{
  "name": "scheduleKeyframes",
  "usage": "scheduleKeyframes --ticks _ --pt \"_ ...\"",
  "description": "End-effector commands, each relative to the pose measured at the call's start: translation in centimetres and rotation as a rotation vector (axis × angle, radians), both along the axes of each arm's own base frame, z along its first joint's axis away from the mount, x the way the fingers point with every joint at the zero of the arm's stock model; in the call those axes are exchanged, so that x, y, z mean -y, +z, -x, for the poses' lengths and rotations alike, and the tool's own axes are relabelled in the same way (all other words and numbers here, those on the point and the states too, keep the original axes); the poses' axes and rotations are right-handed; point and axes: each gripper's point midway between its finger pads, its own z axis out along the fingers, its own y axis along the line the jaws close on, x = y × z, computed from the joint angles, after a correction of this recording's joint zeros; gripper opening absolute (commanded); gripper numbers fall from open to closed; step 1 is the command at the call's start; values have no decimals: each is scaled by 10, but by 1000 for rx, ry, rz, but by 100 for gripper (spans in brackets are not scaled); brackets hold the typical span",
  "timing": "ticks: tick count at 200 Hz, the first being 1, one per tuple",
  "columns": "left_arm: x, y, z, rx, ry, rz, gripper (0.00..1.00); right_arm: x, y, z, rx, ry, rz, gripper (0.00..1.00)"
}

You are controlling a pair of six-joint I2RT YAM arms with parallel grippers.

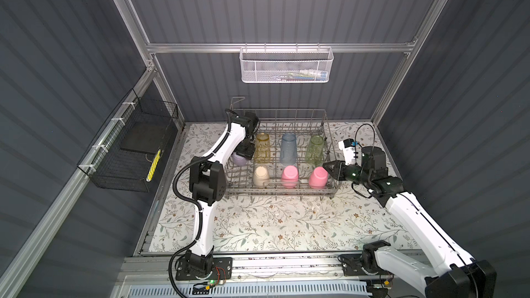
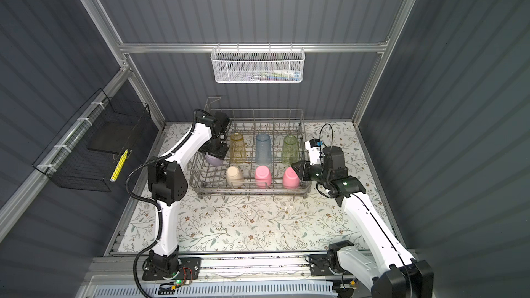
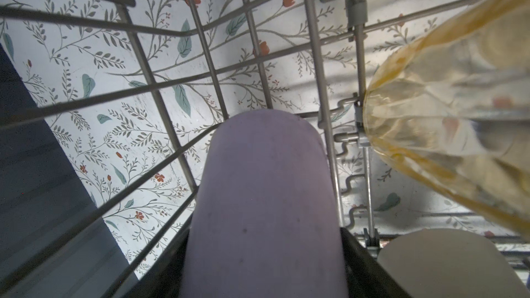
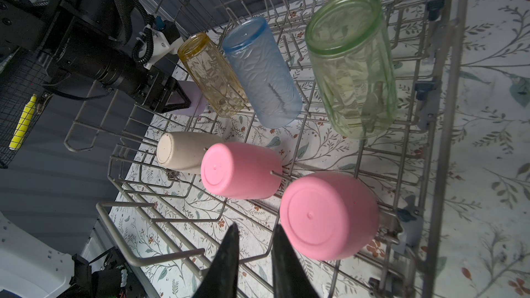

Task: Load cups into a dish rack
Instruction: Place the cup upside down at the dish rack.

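Noting the dish rack sitting at the back of the floral table, in both top views. Counting seven cups inside it.

Logging the far row, left to right, bottoms-up over the tines: amber cup, blue cup, green cup. Logging the near row, also bottoms-up: beige cup, a pink cup, then a second pink cup at the right end, leaning.

Finding the lilac cup at the rack's left end, just beside the amber cup and inside the wire wall. Seeing the left gripper reaching down over it, fingers spread wide and pressing on both sides of the cup in the left wrist view. Unable to confirm contact between cup and rack floor.

Spotting the right gripper hovering at the rack's right end, just beside the second pink cup. Fingers nearly together, keeping only a narrow gap, holding nothing. Unable to confirm fingertip contact with that cup.
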Motion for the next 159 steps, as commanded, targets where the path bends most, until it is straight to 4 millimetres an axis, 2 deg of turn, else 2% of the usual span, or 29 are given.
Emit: scheduleKeyframes --ticks 1,61,159 --pt "12 -1 -11 41 -12 100 75 -1 3 -1 4 3 -13 24" --pt "9 0 -19 91 -9 86 79 -2 1 0 -2 7 -15 24" --pt "5 6 -20 123 -1 66 82 -2 0 0 -7 9 -18 24"
